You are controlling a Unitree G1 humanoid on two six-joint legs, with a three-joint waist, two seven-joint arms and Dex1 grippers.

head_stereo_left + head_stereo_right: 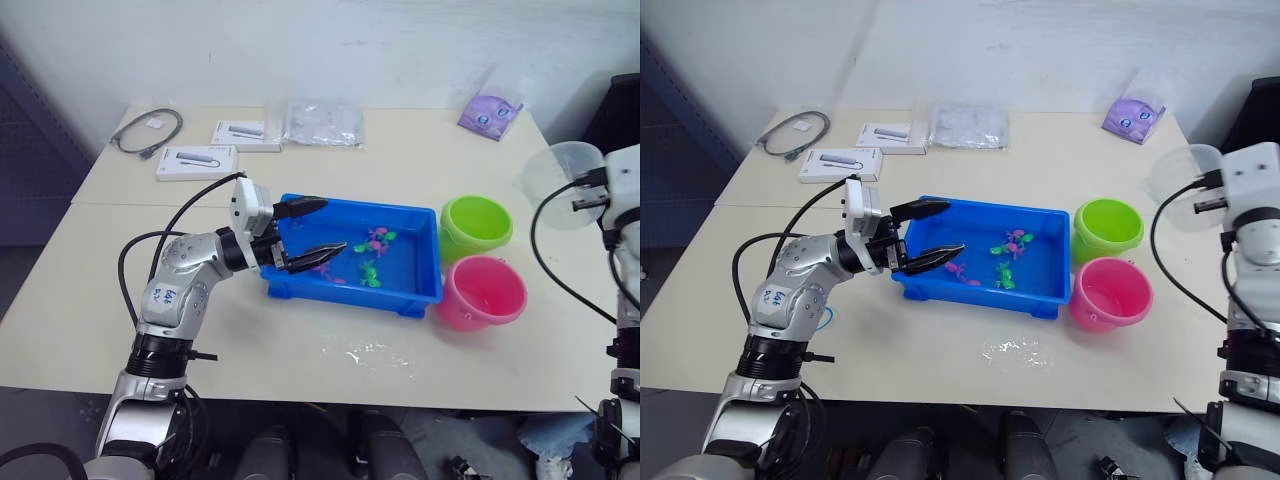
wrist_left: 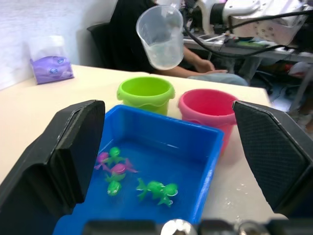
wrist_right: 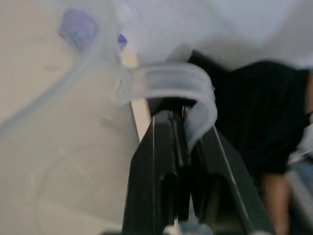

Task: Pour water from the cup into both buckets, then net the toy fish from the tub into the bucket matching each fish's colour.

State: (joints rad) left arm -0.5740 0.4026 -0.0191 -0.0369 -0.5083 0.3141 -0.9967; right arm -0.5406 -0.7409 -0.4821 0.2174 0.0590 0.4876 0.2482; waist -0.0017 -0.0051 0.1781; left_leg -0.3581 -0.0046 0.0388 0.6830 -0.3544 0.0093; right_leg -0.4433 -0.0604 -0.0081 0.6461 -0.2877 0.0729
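Cup held aloft beside 2 buckets

Right end effector point(image 3: 183, 142) pinches the cup point(image 2: 160, 35) handle; left end effector point(image 1: 308, 232) gapes wide over the tub point(image 1: 425, 285). A tilted cup could spill onto the counter point(image 1: 300, 355).

A pale beige table point(image 1: 250, 330) is seen, made of two tops joined along a seam. Near its middle a blue tub point(image 1: 420, 285) is set, with a lime green bucket point(image 1: 476, 226) and a pink bucket point(image 1: 482, 293) placed just beside its right end, the green one farther back. Along the far edge a coiled grey cable point(image 1: 148, 131), two white boxes point(image 1: 197, 161) point(image 1: 246, 134), a clear plastic bag point(image 1: 323, 123) and a purple packet point(image 1: 490, 112) are laid. A small wet patch point(image 1: 375, 352) is visible in front of the tub.
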